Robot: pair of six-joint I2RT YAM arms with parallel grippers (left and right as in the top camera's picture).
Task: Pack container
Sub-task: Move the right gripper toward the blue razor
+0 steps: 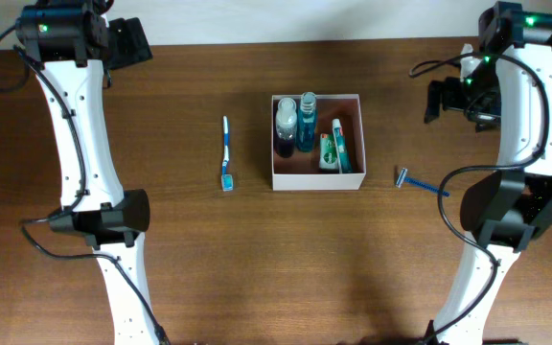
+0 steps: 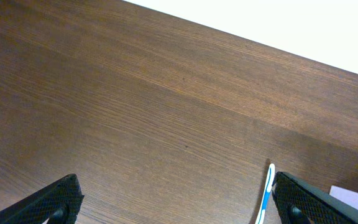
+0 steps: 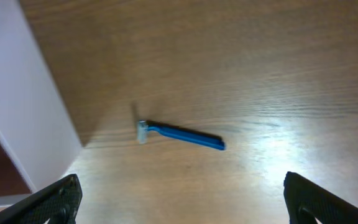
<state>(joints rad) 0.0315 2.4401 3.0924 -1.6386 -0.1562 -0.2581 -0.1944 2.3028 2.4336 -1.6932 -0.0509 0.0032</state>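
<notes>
The container [image 1: 314,181] is a square, open-topped box with thin white walls and a pinkish-brown inside. It sits upright and flat near the middle of the brown wooden desk [image 1: 190,259], partly filled with toiletries [image 1: 307,129], and the top-right corner of its floor is bare.

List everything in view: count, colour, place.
table: one, dark brown wood, under everything
container: one, white walls, pinkish-brown inside, table centre
dark bottle: one, dark with white cap, container's left side
blue bottle: one, blue, beside the dark bottle
green tube: one, green and white, right of the bottles
white tube: one, white with blue, beside the green tube
toothbrush: one, blue and white, on table, left arm's side
razor: one, blue, on table, right arm's side
left gripper: one, black, open, empty
right gripper: one, black, open, above the razor
</notes>
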